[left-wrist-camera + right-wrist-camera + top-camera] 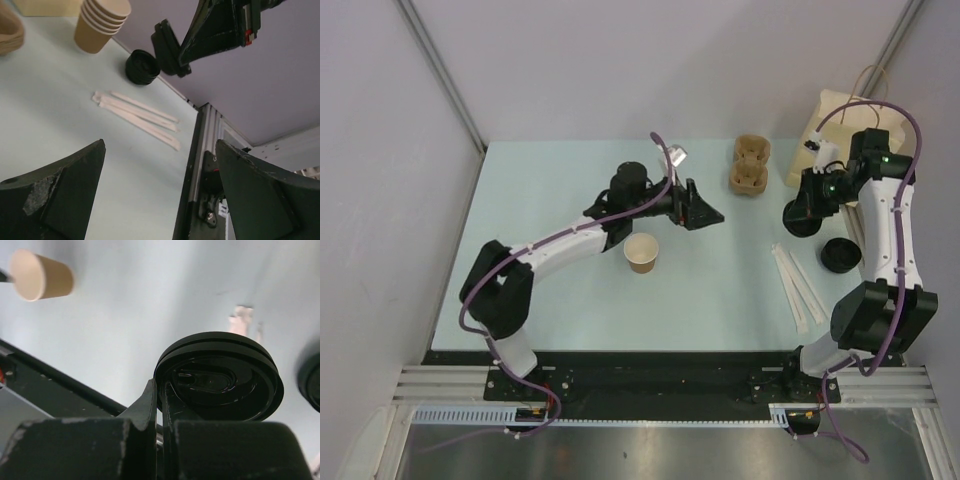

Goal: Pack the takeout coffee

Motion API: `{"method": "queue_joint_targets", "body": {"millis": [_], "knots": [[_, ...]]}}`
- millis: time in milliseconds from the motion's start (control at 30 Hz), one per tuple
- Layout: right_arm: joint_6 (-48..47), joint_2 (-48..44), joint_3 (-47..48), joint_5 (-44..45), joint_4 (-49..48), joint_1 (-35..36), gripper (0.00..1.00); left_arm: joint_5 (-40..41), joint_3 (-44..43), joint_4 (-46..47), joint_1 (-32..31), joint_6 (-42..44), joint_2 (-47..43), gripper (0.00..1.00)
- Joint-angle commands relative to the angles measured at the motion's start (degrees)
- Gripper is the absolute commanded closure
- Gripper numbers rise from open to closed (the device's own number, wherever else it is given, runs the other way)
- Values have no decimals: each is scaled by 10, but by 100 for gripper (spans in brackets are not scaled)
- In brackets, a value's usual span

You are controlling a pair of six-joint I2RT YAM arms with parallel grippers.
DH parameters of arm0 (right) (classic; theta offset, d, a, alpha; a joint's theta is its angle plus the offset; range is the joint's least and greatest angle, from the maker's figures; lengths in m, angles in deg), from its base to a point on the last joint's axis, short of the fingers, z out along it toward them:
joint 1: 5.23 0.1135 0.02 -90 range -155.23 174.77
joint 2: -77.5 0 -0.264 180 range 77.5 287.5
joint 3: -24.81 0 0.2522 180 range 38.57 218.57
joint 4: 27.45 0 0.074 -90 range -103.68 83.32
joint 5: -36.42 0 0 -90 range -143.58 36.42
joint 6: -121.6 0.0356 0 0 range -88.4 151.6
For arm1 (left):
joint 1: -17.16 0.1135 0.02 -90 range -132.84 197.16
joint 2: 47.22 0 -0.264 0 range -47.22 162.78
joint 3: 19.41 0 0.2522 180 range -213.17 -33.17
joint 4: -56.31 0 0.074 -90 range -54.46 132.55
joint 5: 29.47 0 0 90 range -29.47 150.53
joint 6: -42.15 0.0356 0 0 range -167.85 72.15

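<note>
From above, you see the coffee cup (641, 253) standing open mid-table, near your left gripper (706, 213), spread wide. Your right gripper (808, 208) pinches a black lid (798, 226). Left wrist: stacked cups (101, 22) far away. Right wrist: the black lid (220, 375) is held tight by its edge.

No legible text or labels anywhere

Pale table (540, 300): tan paper bag (840, 120) at far right corner; cardboard cup carrier (750, 165) near far edge; wrapped straws (795, 280) and black lid stack (840, 255) near right edge.
</note>
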Motion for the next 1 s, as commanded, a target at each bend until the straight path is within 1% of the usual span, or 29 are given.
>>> {"method": "queue_joint_targets", "body": {"millis": [0, 67, 267, 467, 667, 767, 833, 867, 967], "knots": [[30, -32, -17, -62, 12, 21, 100, 0, -55, 93, -37, -88, 63, 3], [37, -35, -27, -76, 12, 25, 100, 2, -67, 105, -46, -108, 80, 3], [54, -44, -64, -114, 12, 44, 100, 18, -76, 134, -84, -121, 127, 3], [55, -42, -80, -137, 16, 47, 100, 32, -81, 159, -103, -138, 165, 2], [56, -47, -94, -162, 23, 47, 100, 29, -81, 181, -117, -150, 180, 3], [55, -54, -98, -170, 28, 47, 100, 32, -81, 185, -119, -155, 184, 5], [52, -55, -100, -175, 31, 47, 100, 33, -78, 187, -118, -156, 186, 8], [52, -57, -101, -176, 31, 47, 100, 33, -77, 189, -118, -156, 188, 9], [48, -60, -105, -180, 37, 45, 100, 29, -75, 198, -119, -162, 191, 19]]}}
